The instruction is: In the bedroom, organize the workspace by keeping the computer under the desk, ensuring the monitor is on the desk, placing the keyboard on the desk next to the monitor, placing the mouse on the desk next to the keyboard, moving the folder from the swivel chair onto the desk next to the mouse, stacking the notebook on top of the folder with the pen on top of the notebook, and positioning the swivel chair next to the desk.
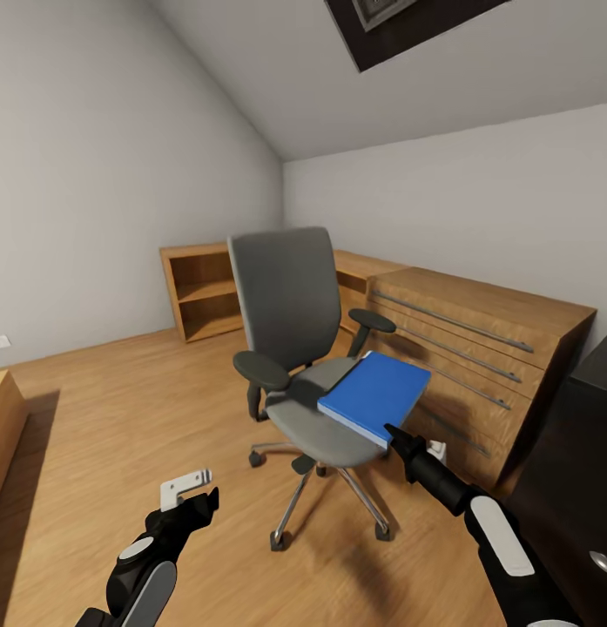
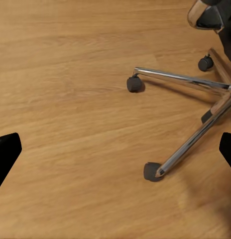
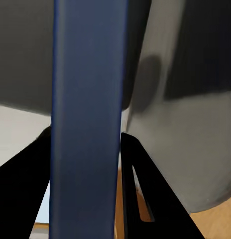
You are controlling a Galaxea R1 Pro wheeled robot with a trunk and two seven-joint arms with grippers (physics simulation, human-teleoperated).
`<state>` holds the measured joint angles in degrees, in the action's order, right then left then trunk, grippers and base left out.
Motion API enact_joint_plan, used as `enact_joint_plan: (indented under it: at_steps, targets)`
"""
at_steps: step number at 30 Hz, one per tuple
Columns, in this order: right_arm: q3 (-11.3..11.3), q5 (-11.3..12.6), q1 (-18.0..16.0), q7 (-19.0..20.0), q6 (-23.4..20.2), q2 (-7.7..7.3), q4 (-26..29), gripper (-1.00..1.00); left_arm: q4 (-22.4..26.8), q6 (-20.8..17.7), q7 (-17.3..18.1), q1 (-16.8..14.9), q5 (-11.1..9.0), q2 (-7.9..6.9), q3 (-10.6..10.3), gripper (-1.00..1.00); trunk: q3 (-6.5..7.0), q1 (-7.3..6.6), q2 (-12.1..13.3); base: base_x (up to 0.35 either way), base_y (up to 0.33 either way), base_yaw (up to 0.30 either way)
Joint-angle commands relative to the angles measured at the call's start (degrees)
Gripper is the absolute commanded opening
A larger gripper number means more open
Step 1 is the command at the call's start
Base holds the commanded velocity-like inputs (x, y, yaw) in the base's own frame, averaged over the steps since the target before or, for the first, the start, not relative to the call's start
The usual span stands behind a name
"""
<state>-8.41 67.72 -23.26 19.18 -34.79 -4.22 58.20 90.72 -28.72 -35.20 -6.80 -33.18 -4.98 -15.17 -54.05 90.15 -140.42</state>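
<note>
blue folder (image 1: 375, 394) above the swivel chair (image 1: 296, 348), near edge clenched between right claw (image 1: 395, 433) fingers

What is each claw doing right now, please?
Left claw: open, empty, over the floor.
Right claw: shut on the folder, at its near edge above the swivel chair.

Desk (image 1: 582, 453) cut by frame edge

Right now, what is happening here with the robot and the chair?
The right gripper has closed on the near edge of the blue folder, which is held above the seat of the swivel chair. The left gripper hangs open and empty over the wood floor, near the chair's chrome base.
</note>
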Motion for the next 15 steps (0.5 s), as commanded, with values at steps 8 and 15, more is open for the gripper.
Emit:
enact_joint_plan:
  at_steps: [8,15]
  targets:
    - [-0.2,-0.5,0.0,-0.1,-0.4,0.06,3.7,-1.0,0.1,-0.1,-0.6,-0.1,-0.5,-0.03,-0.1,1.0,1.38,-1.77,3.2,-0.053,0.0,0.0]
    - [-0.2,-5.0,0.1,-0.1,-0.4,0.23,6.2,-1.0,-0.1,-0.1,-0.6,-0.1,-0.5,-0.03,-0.1,1.0,2.64,-3.31,6.0,-0.222,0.0,0.0]
